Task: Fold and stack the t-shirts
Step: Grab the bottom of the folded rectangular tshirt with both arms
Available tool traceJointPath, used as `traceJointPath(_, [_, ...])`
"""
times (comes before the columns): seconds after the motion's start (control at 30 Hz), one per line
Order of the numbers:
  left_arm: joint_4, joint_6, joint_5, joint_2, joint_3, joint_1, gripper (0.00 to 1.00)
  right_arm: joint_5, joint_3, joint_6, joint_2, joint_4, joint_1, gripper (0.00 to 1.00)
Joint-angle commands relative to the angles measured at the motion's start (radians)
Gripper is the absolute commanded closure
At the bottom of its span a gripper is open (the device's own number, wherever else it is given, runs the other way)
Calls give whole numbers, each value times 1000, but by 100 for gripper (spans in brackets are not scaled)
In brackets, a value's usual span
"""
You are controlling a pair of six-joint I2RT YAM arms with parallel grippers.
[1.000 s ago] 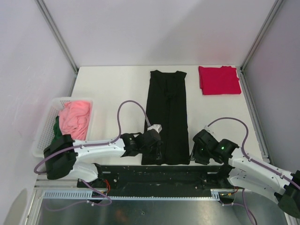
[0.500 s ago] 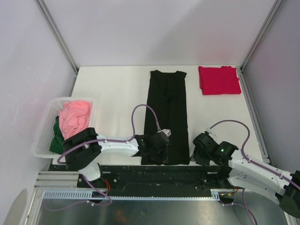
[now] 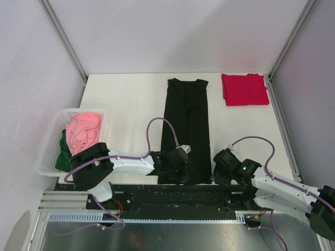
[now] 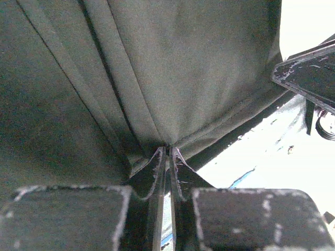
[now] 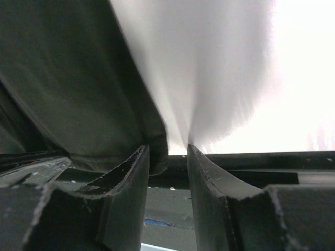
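Observation:
The black t-shirt (image 3: 187, 120) lies folded into a long narrow strip down the middle of the white table (image 3: 125, 104). My left gripper (image 3: 177, 170) is shut on its near hem; in the left wrist view the jaws (image 4: 168, 150) pinch the bunched black cloth (image 4: 157, 68). My right gripper (image 3: 219, 171) is open at the shirt's near right corner; in the right wrist view the cloth's corner (image 5: 68, 78) lies between the fingers. The crimson red t-shirt (image 3: 244, 89) lies folded at the far right.
A white lattice basket (image 3: 49, 141) at the left edge holds a pink garment (image 3: 84, 130) and a dark green one (image 3: 63, 154). Metal frame posts stand at the far corners. A black rail runs along the table's near edge.
My left gripper has moved right along the near hem of the black t-shirt. My right gripper has come down at the shirt's near right corner.

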Motion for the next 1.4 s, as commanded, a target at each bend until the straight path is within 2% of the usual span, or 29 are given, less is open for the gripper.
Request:
traceJointPath(0.0, [9, -4, 13, -8, -3, -9, 90, -16, -43, 35, -7, 62, 7, 60])
traceJointPath(0.23, [9, -3, 20, -5, 1, -9, 90, -48, -85, 57, -12, 114, 8, 61])
traceJointPath(0.37, [9, -4, 22, -4, 2, -9, 90, -49, -98, 62, -29, 104, 9, 65])
traceJointPath(0.43, [9, -4, 23, -11, 3, -8, 90, -47, -100, 64, -39, 94, 8, 70])
traceJointPath(0.63, [-11, 15, 22, -99, 29, -8, 86, -37, -82, 65, -75, 56, 8, 93])
traceJointPath(0.77, [-83, 21, -17, -252, 29, -7, 78, -37, -54, 53, -73, 43, 9, 99])
traceJointPath(0.9, [-214, -9, -134, -478, -51, 53, 68, -38, -34, 43, -70, 35, 9, 100])
traceJointPath(1.07, [-317, -55, -140, -688, -230, 215, 65, -45, -30, 39, -67, 44, 9, 100])
traceJointPath(1.37, [-274, -114, -64, -714, -381, 253, 57, -46, -29, 35, -37, 59, 9, 100])
